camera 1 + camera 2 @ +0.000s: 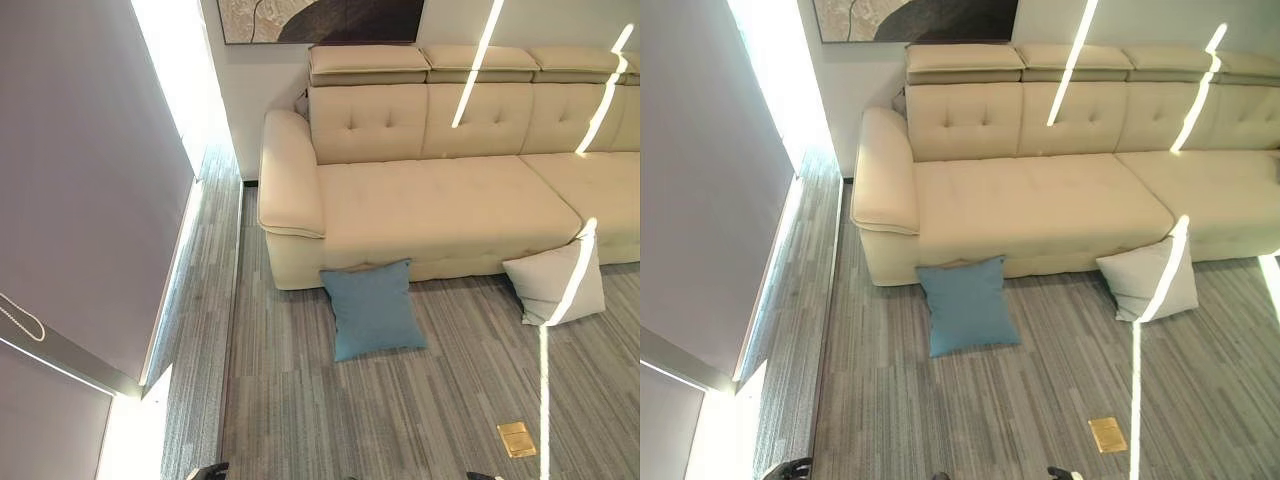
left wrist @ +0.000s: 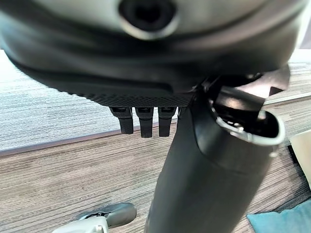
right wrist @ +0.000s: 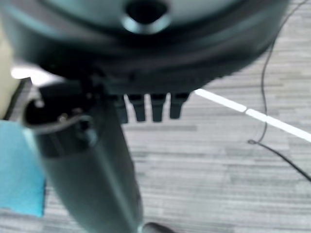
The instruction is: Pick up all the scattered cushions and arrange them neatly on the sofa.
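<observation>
Nearest, the robot's left hand [image 2: 146, 114] hangs over the grey striped carpet floor [image 1: 400, 410], its dark fingers [image 2: 141, 124] straight and relaxed, holding nothing. The right hand [image 3: 150, 97] hangs the same way, fingers [image 3: 158, 109] loose and empty over the same floor. A small brass-coloured square floor plate [image 1: 517, 439] sits in the carpet just ahead, towards the right.

Further on, a square blue fabric cushion [image 1: 373, 307] lies on the floor, its upper edge leaning against the front of the sofa base. To its right, well apart, a pale grey-white square cushion [image 1: 556, 279] stands tilted on the floor, propped against the sofa front near the seam between two seat sections.

Behind both is the long cream leather sofa [image 1: 440, 200], with tufted backrests and a rounded armrest at its left end; its seat carries no cushions. On the white wall above hangs a framed dark abstract picture [image 1: 320, 20].
</observation>
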